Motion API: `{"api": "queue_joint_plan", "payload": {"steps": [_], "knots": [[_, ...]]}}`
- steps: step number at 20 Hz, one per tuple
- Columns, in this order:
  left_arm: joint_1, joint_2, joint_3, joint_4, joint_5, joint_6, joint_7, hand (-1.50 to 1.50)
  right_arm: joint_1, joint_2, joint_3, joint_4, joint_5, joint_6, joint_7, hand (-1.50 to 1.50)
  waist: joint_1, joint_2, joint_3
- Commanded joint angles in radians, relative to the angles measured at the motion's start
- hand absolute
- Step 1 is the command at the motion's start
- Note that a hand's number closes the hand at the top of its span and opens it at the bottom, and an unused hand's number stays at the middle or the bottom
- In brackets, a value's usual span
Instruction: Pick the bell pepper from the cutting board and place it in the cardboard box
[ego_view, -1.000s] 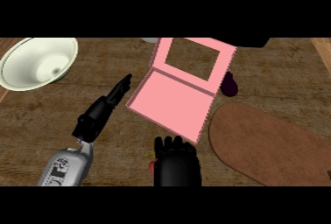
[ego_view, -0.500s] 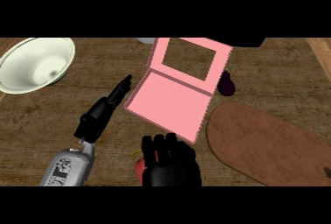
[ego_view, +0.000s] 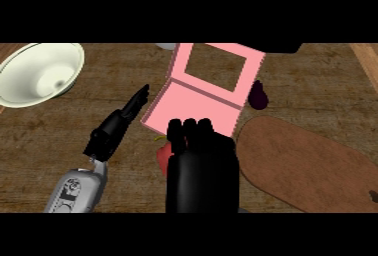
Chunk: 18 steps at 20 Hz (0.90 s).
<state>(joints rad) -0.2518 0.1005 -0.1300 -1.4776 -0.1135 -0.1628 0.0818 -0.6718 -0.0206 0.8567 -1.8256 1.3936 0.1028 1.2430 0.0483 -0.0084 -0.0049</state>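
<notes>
Red and mostly hidden, the bell pepper (ego_view: 163, 156) peeks out at the left edge of our right hand (ego_view: 201, 152), with a bit of yellowish stem above it. That hand's fingers curl down around the pepper, grasping it. We see the pepper off the cutting board (ego_view: 314, 167), the brown oval lying to the right, and just short of the near edge of the pink cardboard box (ego_view: 198, 97), whose flap stands open at the far side. Our fingertips (ego_view: 189, 125) overlap the box's near wall. Our left hand (ego_view: 122, 122) lies left of the box, fingers straight and holding nothing. A dark purple vegetable (ego_view: 258, 95) sits by the box's right side, and a white bowl (ego_view: 38, 74) rests far left on the wooden counter (ego_view: 325, 85).
</notes>
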Motion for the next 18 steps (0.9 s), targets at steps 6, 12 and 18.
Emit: {"api": "queue_joint_plan", "payload": {"steps": [6, 12, 18], "knots": [[-0.008, -0.011, -0.005, -0.006, -0.003, 0.005, 0.022, 0.00, -0.218, 0.020, -0.158, 0.138, -0.123, 0.003, 0.244, 1.50, 0.015, 0.007, 0.001], [0.001, -0.008, -0.005, -0.021, -0.005, 0.002, -0.001, 0.00, -0.313, 0.020, -0.238, 0.252, -0.158, -0.004, 0.244, 1.50, 0.007, 0.005, 0.002], [0.017, 0.016, 0.005, -0.039, -0.004, -0.014, -0.012, 0.00, -0.423, 0.020, -0.272, 0.437, -0.216, -0.025, 0.238, 1.50, 0.009, 0.009, 0.002]]}}
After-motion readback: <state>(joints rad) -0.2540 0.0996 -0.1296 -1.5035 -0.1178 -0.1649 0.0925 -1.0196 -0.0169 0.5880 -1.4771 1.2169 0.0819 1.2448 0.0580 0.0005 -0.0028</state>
